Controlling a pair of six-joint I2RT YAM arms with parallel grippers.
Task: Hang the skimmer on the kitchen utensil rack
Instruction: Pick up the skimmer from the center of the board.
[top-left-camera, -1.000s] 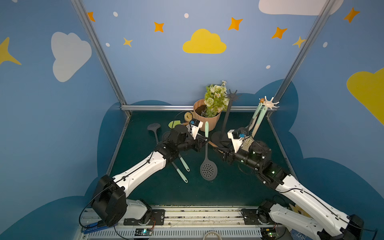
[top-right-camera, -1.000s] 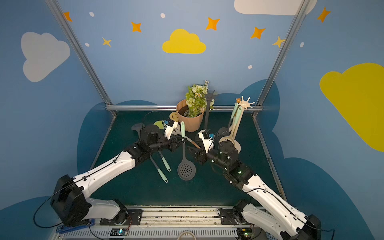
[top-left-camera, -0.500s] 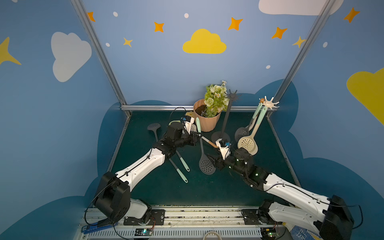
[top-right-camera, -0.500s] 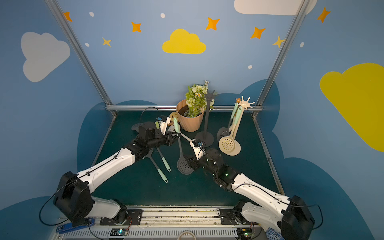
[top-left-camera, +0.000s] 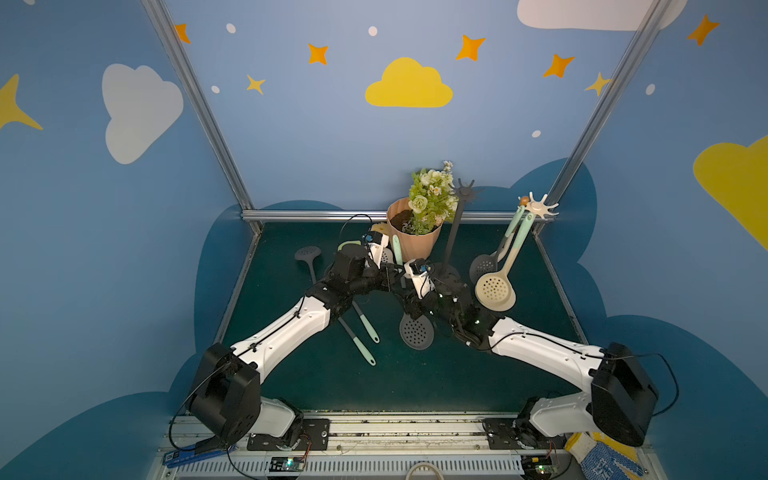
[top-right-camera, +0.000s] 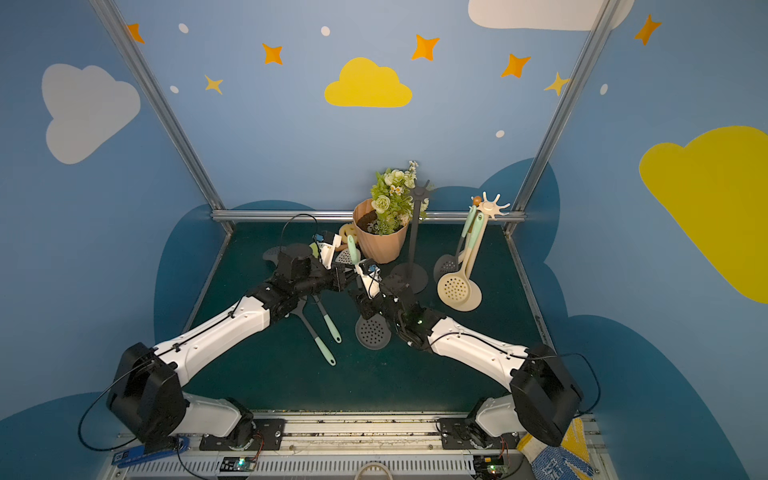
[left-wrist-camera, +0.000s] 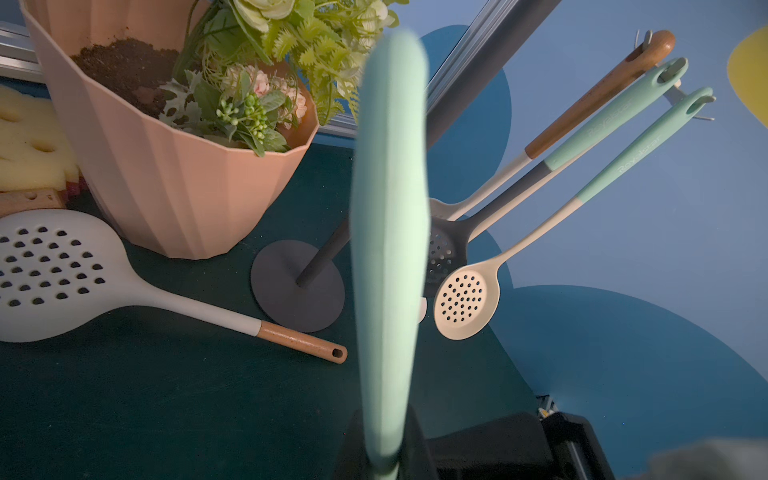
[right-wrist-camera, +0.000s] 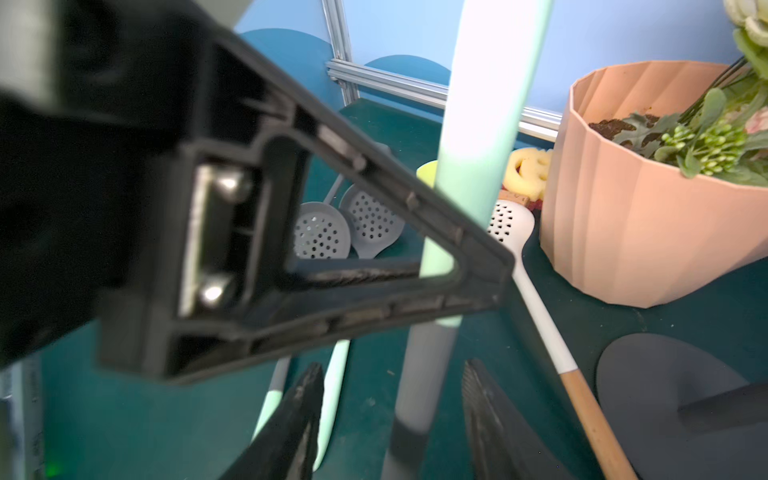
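Observation:
The skimmer (top-left-camera: 417, 331) is dark grey with a mint handle (left-wrist-camera: 388, 208) and hangs upright, head down, just above the green mat. My left gripper (top-left-camera: 394, 276) is shut on the mint handle (right-wrist-camera: 478, 124) near its lower end. My right gripper (right-wrist-camera: 395, 415) is open just below it, with one finger on each side of the grey shaft (right-wrist-camera: 419, 374) and a gap on both sides. A dark utensil rack (top-left-camera: 455, 232) stands empty just right of the grippers. A cream rack (top-left-camera: 538, 206) further right carries three hanging utensils.
A peach flower pot (top-left-camera: 415, 237) stands right behind the grippers, with a yellow sponge (top-left-camera: 380, 227) beside it. Other skimmers lie on the mat: a white one with a wooden handle (left-wrist-camera: 54, 270), grey ones (top-left-camera: 307, 253), and mint-handled ones (top-left-camera: 365, 328) under the left arm.
My right arm has swung left and lower, bringing its jaws around the skimmer's shaft, and they have narrowed a little. The left gripper still holds the handle, shifted slightly back.

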